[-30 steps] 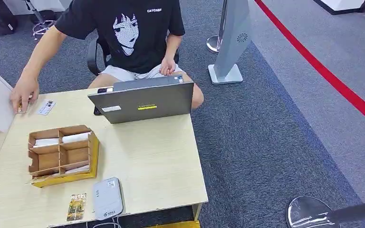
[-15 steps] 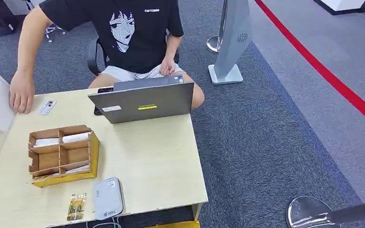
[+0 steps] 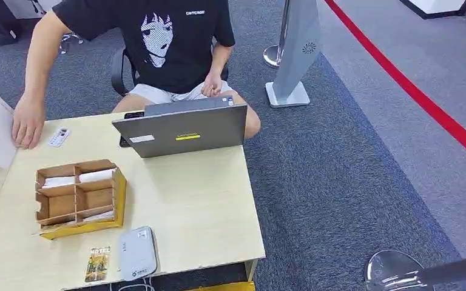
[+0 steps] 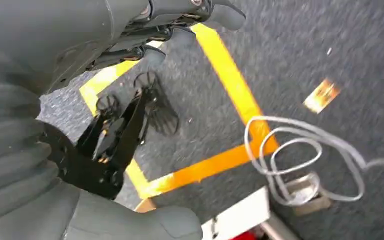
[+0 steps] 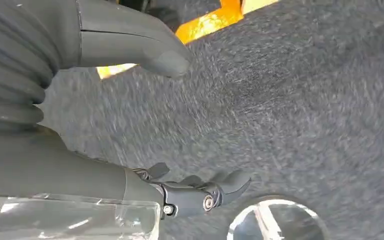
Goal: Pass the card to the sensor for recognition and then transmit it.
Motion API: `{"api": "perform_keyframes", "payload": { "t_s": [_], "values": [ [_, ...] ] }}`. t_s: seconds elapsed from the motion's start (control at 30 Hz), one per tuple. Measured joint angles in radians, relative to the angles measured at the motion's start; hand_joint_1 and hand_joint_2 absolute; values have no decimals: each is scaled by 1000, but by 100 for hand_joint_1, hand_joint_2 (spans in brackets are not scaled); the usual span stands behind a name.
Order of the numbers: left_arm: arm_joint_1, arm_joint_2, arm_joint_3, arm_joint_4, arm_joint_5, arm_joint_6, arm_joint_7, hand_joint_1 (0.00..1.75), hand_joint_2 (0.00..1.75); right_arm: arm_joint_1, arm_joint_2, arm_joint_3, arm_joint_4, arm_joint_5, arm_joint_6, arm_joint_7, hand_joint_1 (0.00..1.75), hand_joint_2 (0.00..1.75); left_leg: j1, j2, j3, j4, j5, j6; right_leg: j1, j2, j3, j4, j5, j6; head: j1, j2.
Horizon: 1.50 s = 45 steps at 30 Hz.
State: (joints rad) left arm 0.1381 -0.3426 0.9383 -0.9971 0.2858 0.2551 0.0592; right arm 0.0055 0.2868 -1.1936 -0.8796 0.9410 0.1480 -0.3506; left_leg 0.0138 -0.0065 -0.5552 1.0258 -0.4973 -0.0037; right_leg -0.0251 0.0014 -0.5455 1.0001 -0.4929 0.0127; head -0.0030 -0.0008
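Across the left half of the head view, we are seeing the table [image 3: 206, 212] unchanged, the person [image 3: 158, 48] sitting slightly straighter than before. Our left hand [image 4: 105, 60] and right hand [image 5: 130, 120] are hanging with fingers spread, holding nothing. Lower left, the card [image 3: 97, 264] is lying just beside the sensor [image 3: 137, 253].

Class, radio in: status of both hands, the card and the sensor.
Left hand open, right hand open, both hanging over carpet. Card flat beside sensor, near table edge. Nothing in the way.

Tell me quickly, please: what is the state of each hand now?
Left hand: open, holding nothing, hanging above the carpet.
Right hand: open, holding nothing, fingers apart above the carpet.
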Motion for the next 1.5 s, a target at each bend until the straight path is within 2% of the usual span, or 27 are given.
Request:
{"api": "perform_keyframes", "payload": {
  "t_s": [0.1, 0.2, 0.27, 0.43, 0.6, 0.9, 1.07, 1.17, 1.33, 1.43, 1.5],
  "values": [
    [64, 0, -122, -56, 101, 13, -39, 0, 175, 0, 20, 2, -20, 18, 15, -18, 0, 175, 0, 0, 0, 0, 0, 0, 0, 0, 0, 0, 0, 0, -1, 0],
    [114, -3, -219, -114, 115, -7, -44, 0, 175, -1, 36, -6, -21, -6, 30, -12, 0, 175, 0, 0, 0, 0, 0, 0, 0, 0, 0, 0, 0, 0, -1, 0],
    [136, -6, -256, -136, 108, -22, -37, 0, 175, -5, 44, -19, -20, -24, 38, -9, 0, 175, 0, 0, 0, 0, 0, 0, 0, 0, 0, 0, 0, 0, 0, 0],
    [152, -10, -276, -155, 86, -96, -39, 0, 175, -11, 52, -52, -14, -61, 62, -17, 0, 175, 0, 0, 0, 0, 0, 0, 0, 0, 0, 0, 0, 0, 0, 0],
    [146, -10, -263, -155, 207, -111, -96, 0, 175, -17, 56, -68, -8, -94, 87, -27, 0, 175, 0, 0, 0, 0, 0, 0, 0, 0, 0, 0, 0, 0, 0, 0],
    [147, -10, -256, -160, 179, -170, -100, 0, 175, -23, 59, -87, 4, -108, 108, -18, 0, 175, 0, 0, 0, 0, 0, 0, 0, 0, 0, 0, 0, 0, 0, 0],
    [192, -16, -328, -222, 266, -55, -125, 0, 175, -26, 60, -94, 13, -124, 116, -5, 0, 175, 0, 0, 0, 0, 0, 0, 0, 0, 0, 0, 0, 0, 0, 0],
    [222, -17, -378, -269, 261, -31, -148, 0, 175, -35, 60, -114, 19, -192, 147, 8, 0, 175, 0, 0, 0, 0, 0, 0, 0, 0, 0, 0, 0, 0, 0, 0],
    [264, -19, -424, -367, 266, -67, -171, 0, 175, -38, 60, -135, 21, -377, 297, 24, 0, 175, 0, 0, 0, 0, 0, 0, 0, 0, 0, 0, 0, 0, -1, 0],
    [298, -20, -459, -434, 215, -126, -170, 0, 175, -21, 60, -96, 6, -518, 323, 22, 0, 175, 0, 0, 0, 0, 0, 0, 0, 0, 0, 0, 0, 0, 0, 0],
    [325, -21, -484, -472, 143, -222, -152, 0, 175, -1, 60, -49, -14, -630, 301, 22, 0, 175, 0, 0, 0, 0, 0, 0, 0, 0, 0, 0, 0, 0, 0, 0]
  ]
}}
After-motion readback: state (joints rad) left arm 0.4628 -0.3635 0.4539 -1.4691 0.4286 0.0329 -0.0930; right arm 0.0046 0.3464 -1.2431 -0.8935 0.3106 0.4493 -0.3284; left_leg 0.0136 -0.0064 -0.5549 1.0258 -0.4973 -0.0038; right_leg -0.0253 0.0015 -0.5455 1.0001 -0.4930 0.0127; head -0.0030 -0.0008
